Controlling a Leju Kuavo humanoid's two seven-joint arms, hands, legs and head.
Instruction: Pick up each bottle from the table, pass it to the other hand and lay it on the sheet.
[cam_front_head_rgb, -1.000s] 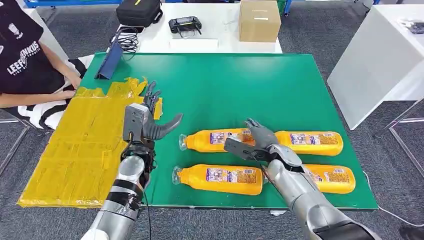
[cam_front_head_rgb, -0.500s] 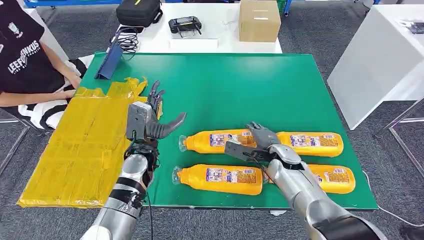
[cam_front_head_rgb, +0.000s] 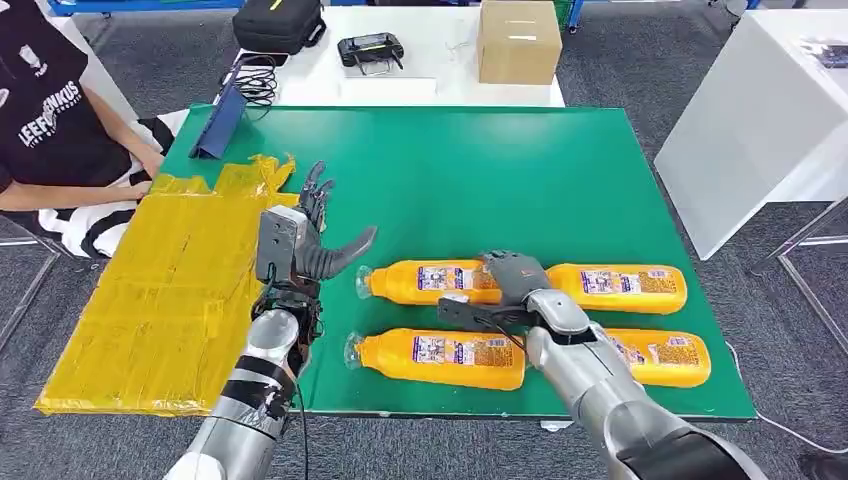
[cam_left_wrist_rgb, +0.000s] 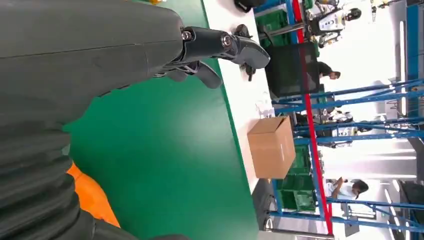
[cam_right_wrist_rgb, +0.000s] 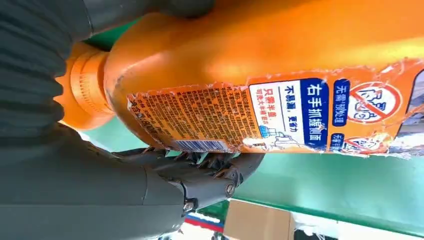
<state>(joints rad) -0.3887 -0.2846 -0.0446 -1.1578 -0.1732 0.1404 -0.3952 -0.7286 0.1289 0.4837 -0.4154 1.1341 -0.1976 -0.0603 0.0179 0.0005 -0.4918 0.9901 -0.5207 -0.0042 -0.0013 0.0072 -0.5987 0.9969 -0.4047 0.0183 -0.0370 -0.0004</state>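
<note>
Four orange bottles lie on their sides on the green table (cam_front_head_rgb: 480, 170). My right hand (cam_front_head_rgb: 512, 283) wraps the far left bottle (cam_front_head_rgb: 425, 281): fingers over its far side, thumb on its near side. That bottle (cam_right_wrist_rgb: 280, 75) lies on the table, and up close my fingers (cam_right_wrist_rgb: 210, 167) press its label. The other bottles are the far right one (cam_front_head_rgb: 625, 287), the near left one (cam_front_head_rgb: 440, 358) and the near right one (cam_front_head_rgb: 668, 358). My left hand (cam_front_head_rgb: 300, 240) is raised above the table's left part beside the yellow sheet (cam_front_head_rgb: 160, 290), fingers (cam_left_wrist_rgb: 225, 45) spread and holding nothing.
A seated person (cam_front_head_rgb: 50, 120) rests a forearm at the sheet's far left edge. A blue pouch (cam_front_head_rgb: 220, 125) leans at the table's far left corner. Behind, a white table carries a cardboard box (cam_front_head_rgb: 518, 40), a black bag (cam_front_head_rgb: 278, 22) and a controller (cam_front_head_rgb: 370, 48). Another white table (cam_front_head_rgb: 760, 110) stands right.
My right hand has sunk onto the far left bottle and its thumb has dropped to the bottle's near side. My left hand has drifted slightly right and farther away.
</note>
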